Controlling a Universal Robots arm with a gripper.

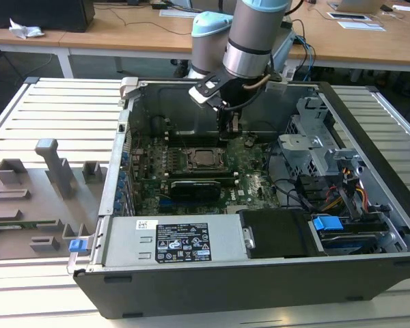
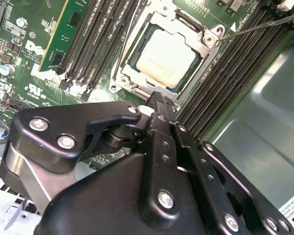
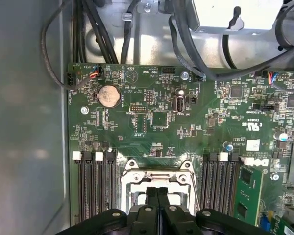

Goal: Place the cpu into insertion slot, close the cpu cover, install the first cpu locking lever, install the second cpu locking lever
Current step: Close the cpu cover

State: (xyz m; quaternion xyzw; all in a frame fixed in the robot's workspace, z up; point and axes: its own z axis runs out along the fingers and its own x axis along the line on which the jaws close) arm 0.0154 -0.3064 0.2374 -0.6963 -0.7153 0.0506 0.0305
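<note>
Claw: my black two-fingered claw (image 1: 227, 128) is clenched on nothing, its fingers pressed together. It hangs tip-down inside the open dark computer case (image 1: 212, 280).
Exterior view, setting: the case lies on the pale slatted surface (image 1: 61, 102).
Exterior view, cpu: the small flat square cpu (image 1: 205, 158) with its silver-grey top sits mid-board, and the claw is just beside it.
Second wrist view, claw: the claw tip (image 2: 159, 100) is poised close to the near edge of the socket; I can't tell whether it touches.
Second wrist view, cpu: the cpu (image 2: 165, 58) lies flat inside the square, silver-framed insertion slot (image 2: 118, 82).
Second wrist view, cover: the thin silver cpu cover (image 2: 202, 49) with the square cut-out looks lowered around the chip.
Second wrist view, levers: one thin wire locking lever (image 2: 264, 22) juts out over the long black memory slots (image 2: 235, 63) and I judge it unlatched. I can't call the other wire lever (image 2: 126, 46).
First wrist view: the shut claw (image 3: 157, 192) sits over the slot frame (image 3: 157, 177) on the green circuit board (image 3: 157, 132).
Progress: chip seated and, I judge, the cover closed. At least one lever is left.
</note>
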